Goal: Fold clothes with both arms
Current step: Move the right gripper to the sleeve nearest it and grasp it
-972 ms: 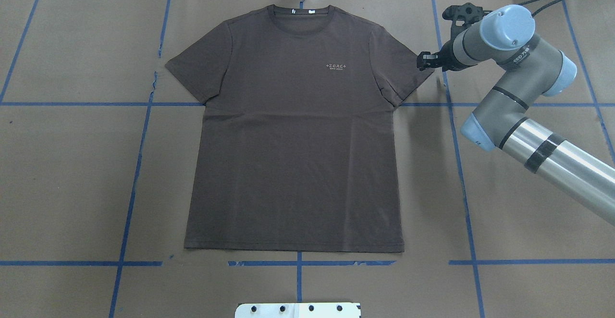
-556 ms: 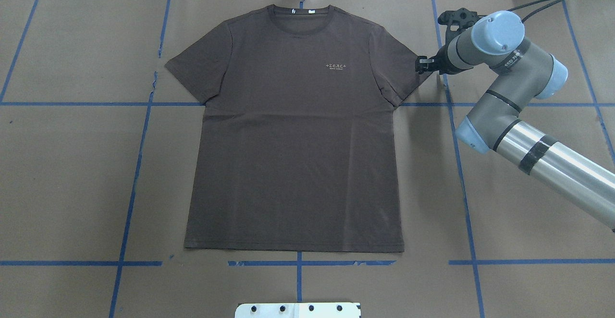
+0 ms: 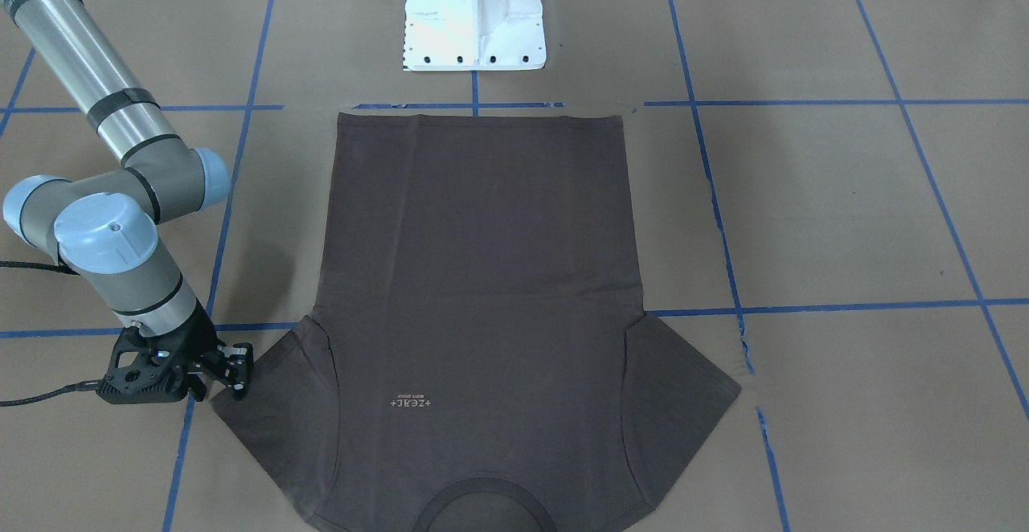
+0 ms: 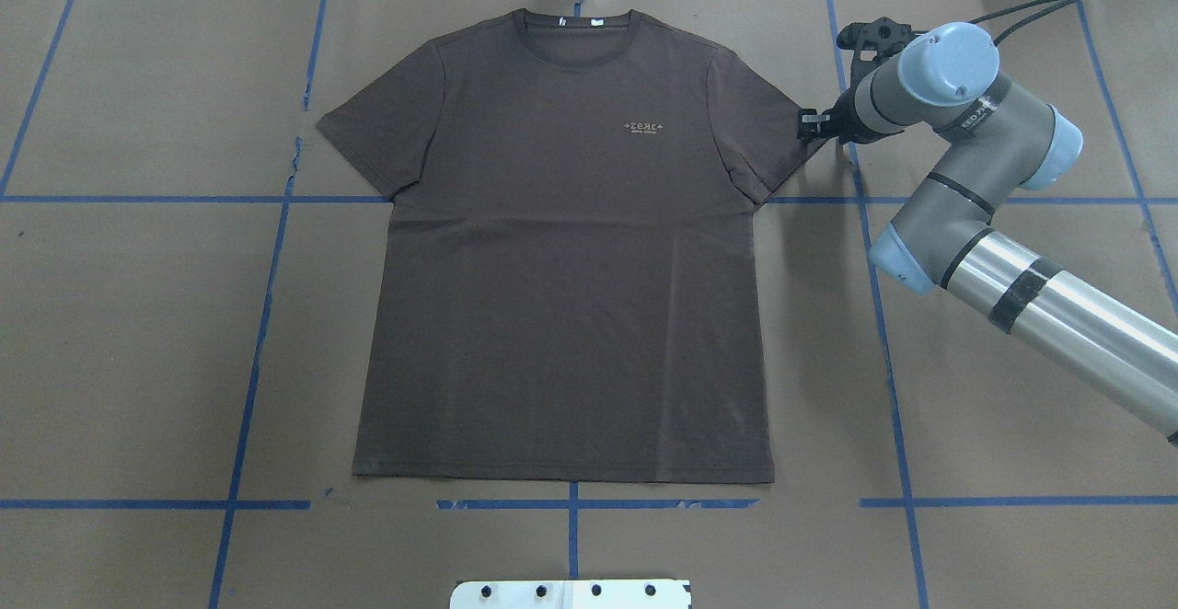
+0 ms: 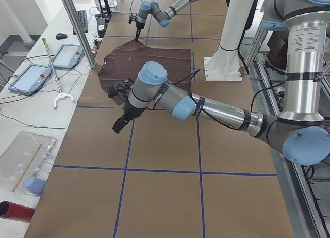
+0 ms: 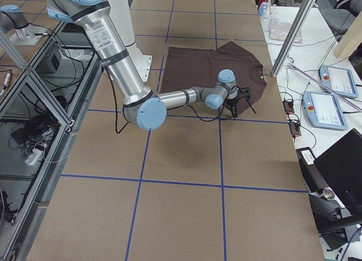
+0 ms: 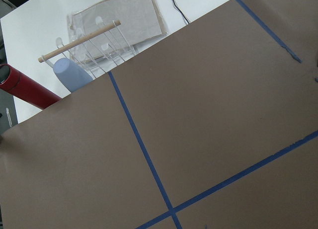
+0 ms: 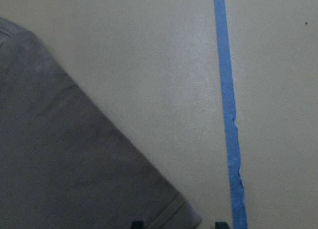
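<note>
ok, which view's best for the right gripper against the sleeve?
Exterior front-facing: right gripper shows whole, at the T-shirt sleeve tip. Overhead half hides it behind the wrist; right wrist camera shows only fingertips either side of the sleeve corner; side views show it small.

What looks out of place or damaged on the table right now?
Nothing much: the dark brown short-sleeved T-shirt lies flat and smooth. Only the blue tape line beside its sleeve on the robot's left looks torn and ragged.
</note>
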